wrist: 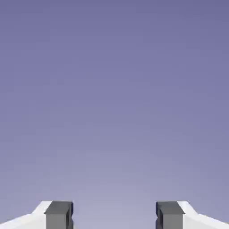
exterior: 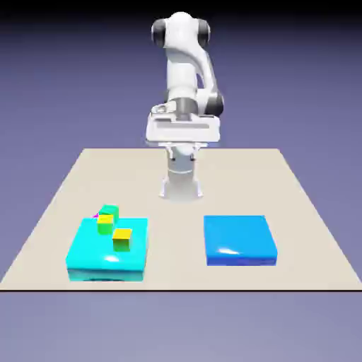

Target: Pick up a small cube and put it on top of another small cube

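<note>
On the exterior view's left: a flat cyan slab lies on the beige table, with small cubes gathered on it and at its far edge.
Front cube: a yellow-topped cube with green sides sits on the slab, right of its middle as the exterior view has it.
Second cube: another yellow-topped cube sits farther back and a little to the left.
Green cube: the green cube shows just behind that second one; whether it rests on the slab or the table, I can't tell.
Small cube: a sliver of magenta peeks out left of the green cube, beyond the slab's far edge, and is probably the small cube, though most of it is hidden.
On the exterior view's right: a flat blue slab lies on the table, well apart from the cyan one.
Arm: the white arm stands at the table's far side, its hand well away from the cubes.
Gripper: the gripper is released, its two tips wide apart, only violet backdrop showing between and beyond them.
</note>
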